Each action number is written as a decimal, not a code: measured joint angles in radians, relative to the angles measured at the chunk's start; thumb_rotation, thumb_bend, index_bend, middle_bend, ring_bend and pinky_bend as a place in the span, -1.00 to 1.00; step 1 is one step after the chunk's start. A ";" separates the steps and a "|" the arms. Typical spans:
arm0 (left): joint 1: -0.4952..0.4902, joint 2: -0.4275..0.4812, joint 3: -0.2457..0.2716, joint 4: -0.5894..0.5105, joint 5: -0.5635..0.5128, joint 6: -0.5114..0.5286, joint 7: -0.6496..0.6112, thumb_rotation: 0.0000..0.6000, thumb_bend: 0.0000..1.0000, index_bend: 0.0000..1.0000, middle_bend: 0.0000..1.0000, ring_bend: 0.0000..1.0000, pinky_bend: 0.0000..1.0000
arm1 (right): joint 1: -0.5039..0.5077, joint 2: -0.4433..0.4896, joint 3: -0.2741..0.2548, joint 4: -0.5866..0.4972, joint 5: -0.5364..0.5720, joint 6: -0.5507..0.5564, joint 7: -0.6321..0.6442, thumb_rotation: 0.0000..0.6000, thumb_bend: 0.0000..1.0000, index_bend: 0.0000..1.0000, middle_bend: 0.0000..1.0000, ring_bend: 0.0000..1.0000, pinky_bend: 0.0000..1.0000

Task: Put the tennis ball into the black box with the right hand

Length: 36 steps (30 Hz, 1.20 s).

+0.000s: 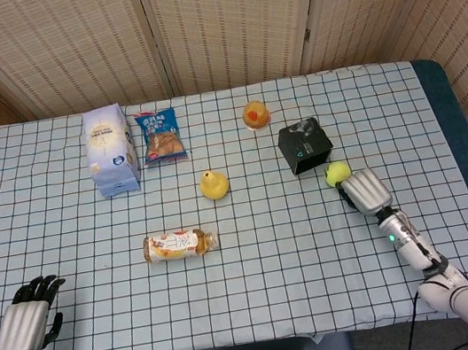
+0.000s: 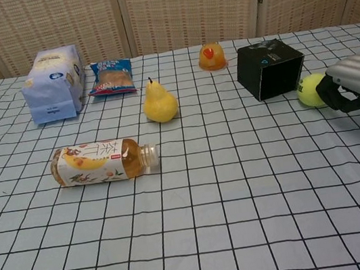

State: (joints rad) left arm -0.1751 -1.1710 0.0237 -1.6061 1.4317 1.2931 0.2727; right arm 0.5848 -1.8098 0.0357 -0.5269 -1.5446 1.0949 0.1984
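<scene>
Tennis ball on the checked worktop, just beside the black box, at its near right corner; touching or almost touching the box, cannot tell which. Not in the box, not lifted.

Right hand low at the worktop, pressed up against the ball from the side away from the box. In chest view, dark fingers curled downward under the silver back of the hand, tips at or just beside the ball. No wrap around the ball visible in either view; whether any finger has real purchase on it cannot be told. Hand holding nothing as far as seen.

Left hand at the near left corner of the worktop, well apart from everything, fingers loosely bent, nothing in it.

Box on its side; the face toward the robot is the open side.

Progress, as judged: approach done, contact made. Left: push the ball along the worktop into the box's open side. Risk: ball rolling off along the box wall if pushed wide of the opening.
</scene>
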 measured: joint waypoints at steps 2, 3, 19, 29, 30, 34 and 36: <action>-0.001 -0.001 0.000 0.000 -0.001 -0.002 0.002 1.00 -0.07 -0.58 -0.71 -0.79 -0.63 | -0.003 0.011 -0.002 -0.005 -0.003 0.011 0.002 1.00 0.94 1.00 0.85 0.89 1.00; -0.001 -0.002 0.001 0.000 -0.001 -0.004 0.003 1.00 -0.07 -0.58 -0.71 -0.79 -0.63 | -0.003 0.014 -0.002 -0.006 -0.003 0.009 0.000 1.00 0.94 1.00 0.85 0.89 1.00; -0.002 -0.005 0.004 -0.002 -0.001 -0.004 0.015 1.00 -0.07 -0.58 -0.71 -0.79 -0.63 | 0.005 0.007 0.007 0.015 0.027 -0.057 -0.018 1.00 0.94 1.00 0.85 0.86 1.00; -0.002 -0.005 0.005 -0.002 0.000 -0.003 0.014 1.00 -0.07 -0.58 -0.71 -0.79 -0.63 | 0.018 -0.063 0.015 0.105 0.022 -0.018 0.022 1.00 0.94 0.95 0.85 0.78 1.00; -0.002 -0.004 0.005 -0.002 0.000 -0.003 0.014 1.00 -0.07 -0.58 -0.71 -0.79 -0.63 | 0.020 -0.072 0.017 0.117 0.023 -0.017 0.026 1.00 0.94 0.92 0.85 0.74 1.00; -0.002 -0.004 0.005 -0.002 -0.002 -0.004 0.013 1.00 -0.07 -0.58 -0.71 -0.79 -0.63 | 0.027 -0.100 0.018 0.155 0.023 -0.021 0.057 1.00 0.83 0.75 0.77 0.52 1.00; -0.003 -0.003 0.004 -0.002 -0.004 -0.005 0.012 1.00 -0.07 -0.58 -0.71 -0.79 -0.63 | 0.029 -0.106 0.015 0.163 0.020 -0.022 0.075 1.00 0.68 0.64 0.64 0.42 1.00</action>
State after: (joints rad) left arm -0.1777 -1.1743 0.0281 -1.6077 1.4277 1.2877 0.2848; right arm 0.6133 -1.9158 0.0509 -0.3641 -1.5242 1.0730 0.2730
